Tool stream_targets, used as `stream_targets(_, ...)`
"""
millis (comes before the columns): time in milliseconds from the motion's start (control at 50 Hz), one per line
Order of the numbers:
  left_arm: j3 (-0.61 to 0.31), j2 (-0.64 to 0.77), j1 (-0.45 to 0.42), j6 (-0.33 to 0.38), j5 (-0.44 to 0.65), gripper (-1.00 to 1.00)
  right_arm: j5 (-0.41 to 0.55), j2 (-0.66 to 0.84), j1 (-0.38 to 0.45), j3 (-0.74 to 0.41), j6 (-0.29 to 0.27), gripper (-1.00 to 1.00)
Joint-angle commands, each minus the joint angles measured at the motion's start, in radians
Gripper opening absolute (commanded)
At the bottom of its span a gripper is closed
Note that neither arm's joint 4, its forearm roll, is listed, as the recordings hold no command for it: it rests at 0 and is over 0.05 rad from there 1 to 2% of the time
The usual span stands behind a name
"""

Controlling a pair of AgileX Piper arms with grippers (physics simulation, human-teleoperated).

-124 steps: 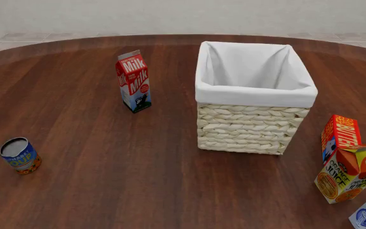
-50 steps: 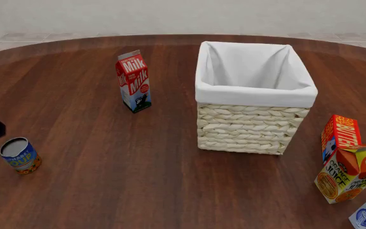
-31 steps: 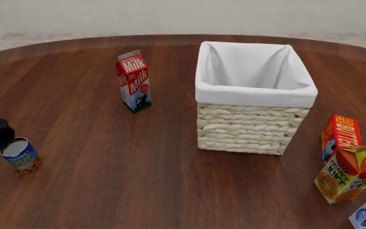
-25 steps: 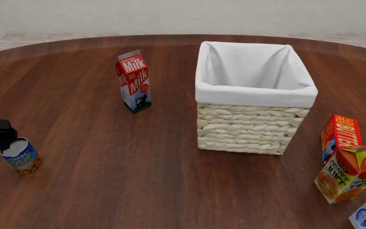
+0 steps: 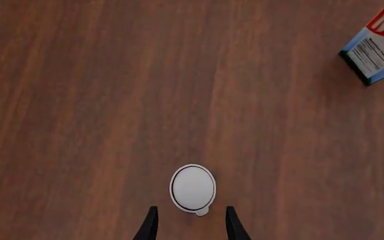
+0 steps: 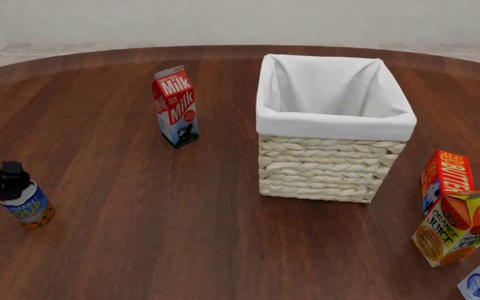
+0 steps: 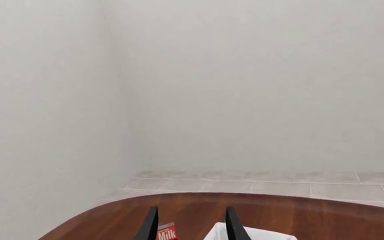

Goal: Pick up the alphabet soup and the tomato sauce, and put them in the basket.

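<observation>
Alphabet soup [image 6: 27, 207]: blue-labelled, orange-based, silver-topped, upright below spread left jaws.

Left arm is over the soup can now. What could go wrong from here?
1. In the left wrist view the alphabet soup lies directly below the open left gripper, lined up between its jaws; closing too early would likely miss or tip it.
2. The can stands on the left part of the table; a nudge might knock it over.
3. No tomato sauce is visible in any view.
</observation>
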Motion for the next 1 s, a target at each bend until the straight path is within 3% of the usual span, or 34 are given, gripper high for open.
stream_targets(20, 0.019, 0.036, 0.010, 0.020, -0.056, 1.00, 0.007, -0.004, 0.002, -0.007, -0.002, 1.00)
stream_targets(1000, 0.058, 0.160, -0.005, 0.006, -0.212, 1.00, 0.013, -0.014, 0.012, -0.007, -0.015, 1.00)
